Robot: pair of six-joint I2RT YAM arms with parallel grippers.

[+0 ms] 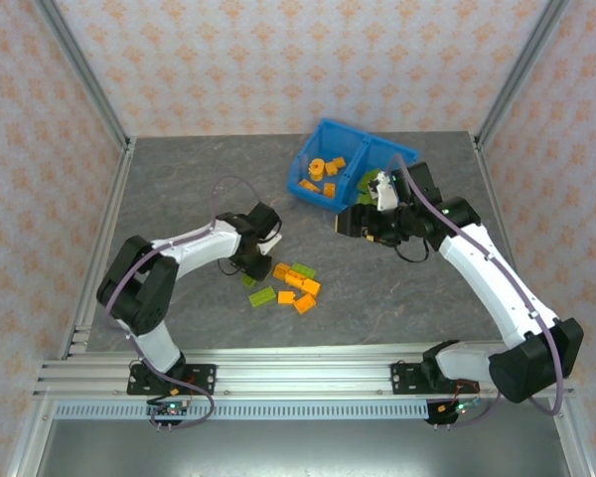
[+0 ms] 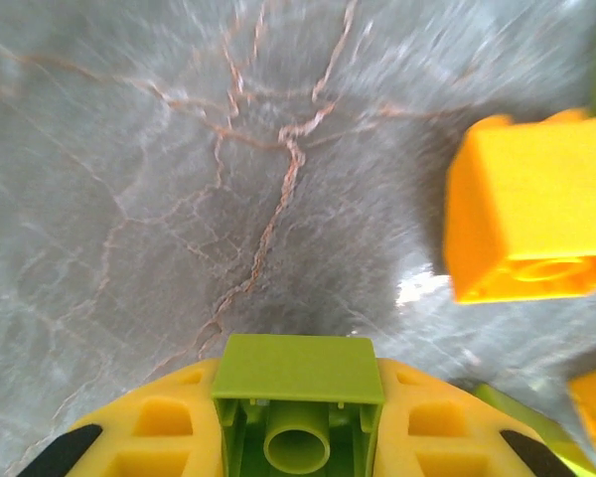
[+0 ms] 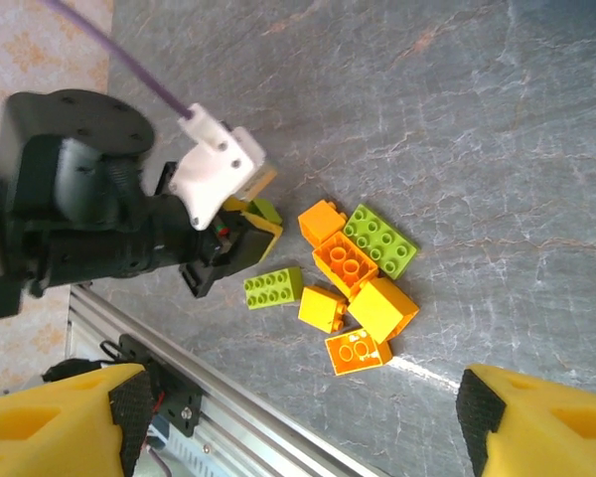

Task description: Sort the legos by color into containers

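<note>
left gripper [image 2: 298,442] clenched on a lime brick [image 2: 298,368]; lift straight, carry to the bin [image 1: 325,127], green side; right gripper [image 3: 300,407] released.

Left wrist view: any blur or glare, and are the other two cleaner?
Left wrist: orange brick and table look smeared, with a white glare patch beside that brick; green brick sharper. Top external: even, crisp. Right wrist: loose bricks sharp.
</note>
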